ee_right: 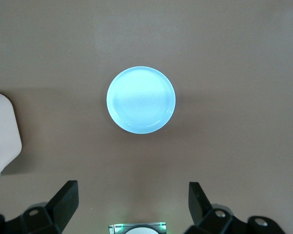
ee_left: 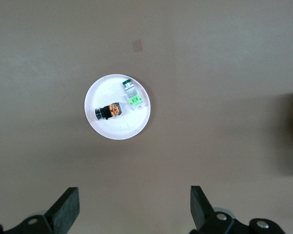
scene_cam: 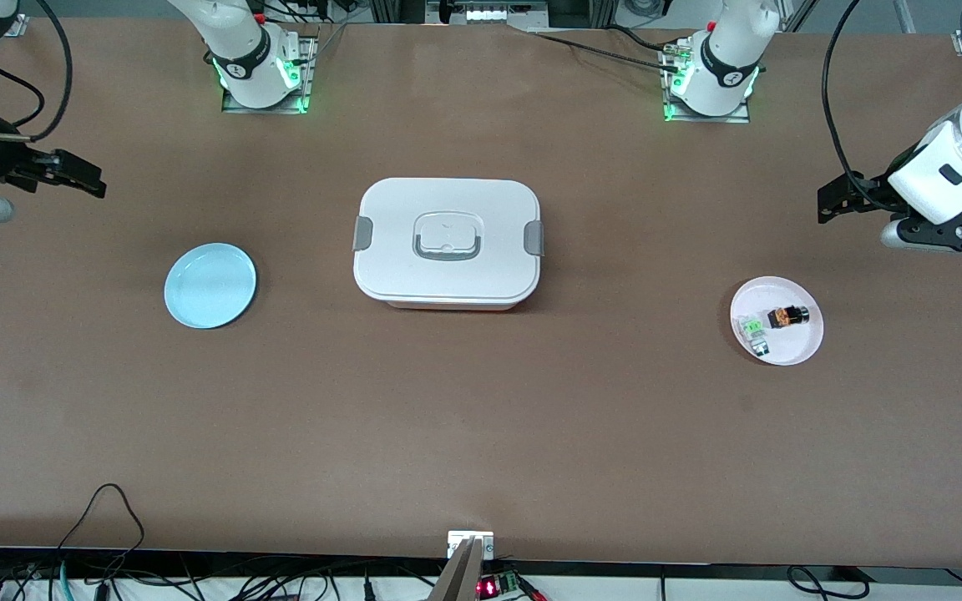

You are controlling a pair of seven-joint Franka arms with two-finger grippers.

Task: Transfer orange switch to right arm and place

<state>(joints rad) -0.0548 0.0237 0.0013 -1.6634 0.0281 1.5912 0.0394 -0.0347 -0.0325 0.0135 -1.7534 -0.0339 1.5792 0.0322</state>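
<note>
Nothing started yet. Orange switch [ee_left: 108, 111] lying on the pink plate [scene_cam: 807, 338], touching nothing of either arm. Left gripper [ee_left: 132, 207] above that plate, spread wide, empty. Right gripper [ee_right: 132, 204] likewise wide, empty, waiting over the blue plate [ee_right: 141, 99]. Next, by judgement: lower left onto switch, pinch.

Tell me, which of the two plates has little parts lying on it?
The white plate at the left arm's end: it carries the orange switch and a green-and-white component. The blue plate carries nothing.

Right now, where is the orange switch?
The orange switch lies on the pink plate toward the left arm's end of the table, beside the green-and-white component.
</note>
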